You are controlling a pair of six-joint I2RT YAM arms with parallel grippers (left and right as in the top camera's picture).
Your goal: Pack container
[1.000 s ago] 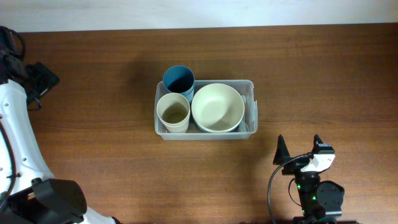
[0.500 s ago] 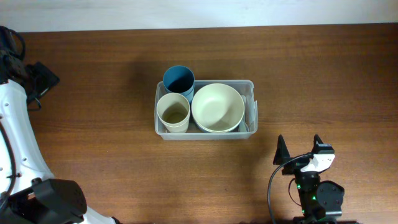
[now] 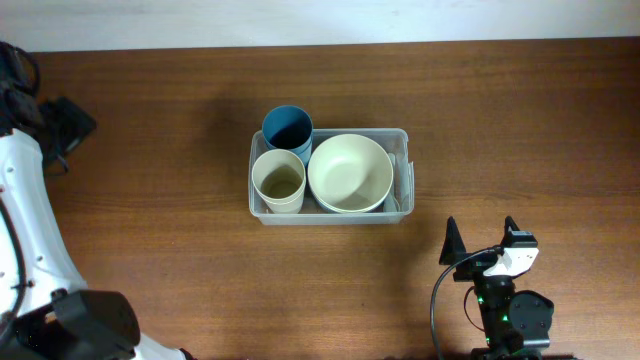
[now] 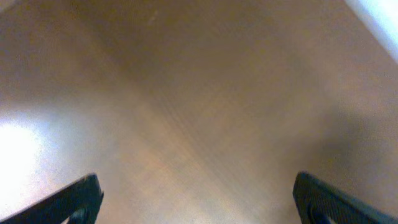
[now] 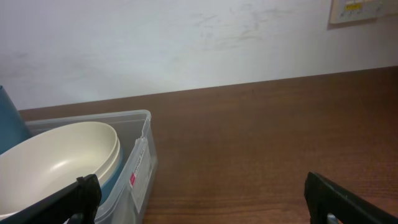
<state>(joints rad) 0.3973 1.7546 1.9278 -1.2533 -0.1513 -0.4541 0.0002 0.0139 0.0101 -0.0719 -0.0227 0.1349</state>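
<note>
Here the container [image 3: 330,217] lies well apart from the right gripper [image 3: 481,236].

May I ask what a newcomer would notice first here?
The clear plastic rectangular container stands out, centred on the brown wooden table, holding a wide cream bowl and a cream cup, a blue cup at its far-left corner. The right gripper stands open and empty near the front edge.

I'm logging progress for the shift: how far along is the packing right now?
Done, it seems: the cream bowl, cream cup and blue cup all sit in the container. In hand: nothing. The left gripper and right gripper are both open, empty and away from the container. Left: I see nothing else waiting to go in, so packing looks finished.
</note>
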